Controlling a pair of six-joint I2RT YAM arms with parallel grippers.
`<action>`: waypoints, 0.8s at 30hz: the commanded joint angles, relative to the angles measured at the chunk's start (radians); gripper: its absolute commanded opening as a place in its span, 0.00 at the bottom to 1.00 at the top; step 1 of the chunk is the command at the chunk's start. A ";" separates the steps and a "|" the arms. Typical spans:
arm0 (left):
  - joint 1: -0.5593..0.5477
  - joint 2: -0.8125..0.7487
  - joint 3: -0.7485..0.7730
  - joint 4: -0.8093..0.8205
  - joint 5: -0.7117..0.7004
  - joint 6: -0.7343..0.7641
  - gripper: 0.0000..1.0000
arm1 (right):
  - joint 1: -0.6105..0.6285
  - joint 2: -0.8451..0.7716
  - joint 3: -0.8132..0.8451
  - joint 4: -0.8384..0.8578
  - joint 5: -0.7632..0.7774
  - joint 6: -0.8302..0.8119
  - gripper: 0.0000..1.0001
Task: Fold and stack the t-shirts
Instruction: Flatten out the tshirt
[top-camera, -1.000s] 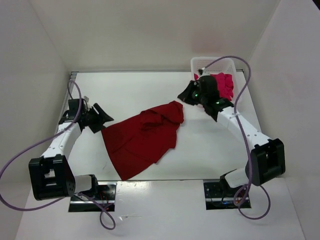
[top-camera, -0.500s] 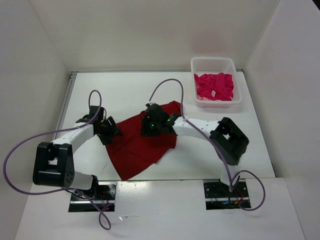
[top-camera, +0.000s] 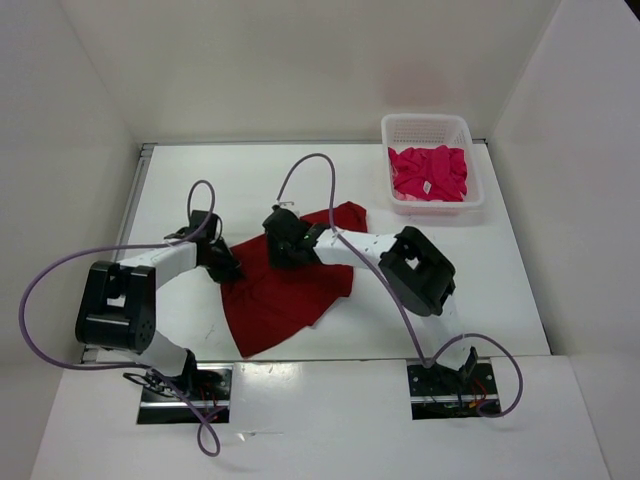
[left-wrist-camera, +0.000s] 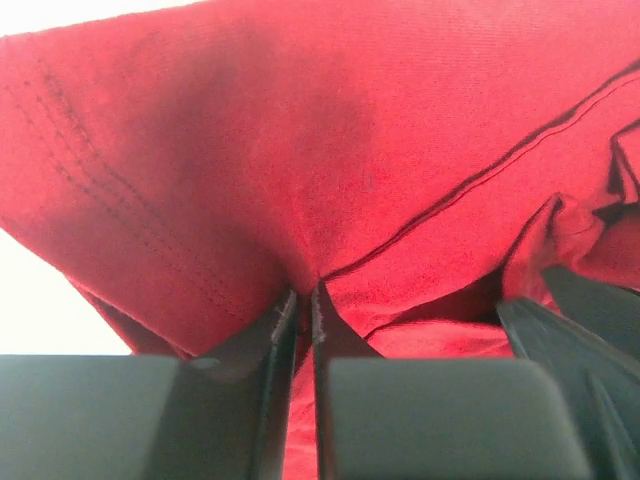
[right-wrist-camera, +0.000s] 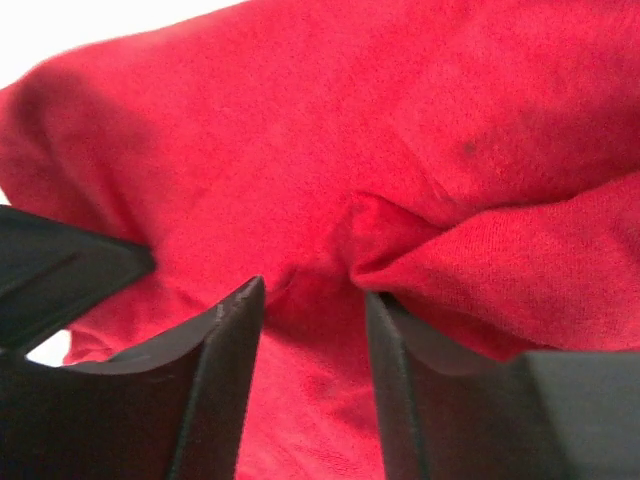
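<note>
Left gripper (top-camera: 222, 268): down on the table (top-camera: 460, 280), at the 9 o'clock edge of the dark red shirt (top-camera: 290, 300). In the left wrist view the two fingers (left-wrist-camera: 285, 330) are pinched almost together on a small raised fold of the red cloth, so it is holding the dark red shirt by that fold near a stitched hem.

Dark red shirt: lying crumpled in the middle of the table, spread on a slant from about 1 o'clock down to about 7 o'clock. Both grippers are on its left half and its right half lies free.

Right gripper (top-camera: 285, 245): reached across to about 11 o'clock on the dark red shirt, near the left gripper. In the right wrist view its fingers (right-wrist-camera: 225, 340) stand wide apart, pressed down into the cloth, with a soft ridge of the shirt bunched up between them and not clamped.

Basket (top-camera: 395, 130): white, in the far right corner of the table, at about 2 o'clock from the dark red shirt and only a little apart from it.

Magenta shirt (top-camera: 430, 172): heaped loosely inside the basket, well apart from both grippers.
</note>
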 joint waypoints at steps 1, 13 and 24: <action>-0.008 0.052 0.024 0.022 -0.022 -0.004 0.11 | 0.005 0.024 0.057 -0.047 0.048 -0.011 0.49; 0.047 0.065 0.155 -0.013 -0.049 0.005 0.00 | -0.004 -0.165 0.022 -0.087 0.095 -0.020 0.00; 0.121 0.321 0.625 -0.058 -0.077 0.051 0.12 | -0.235 -0.789 -0.509 -0.148 0.011 0.078 0.00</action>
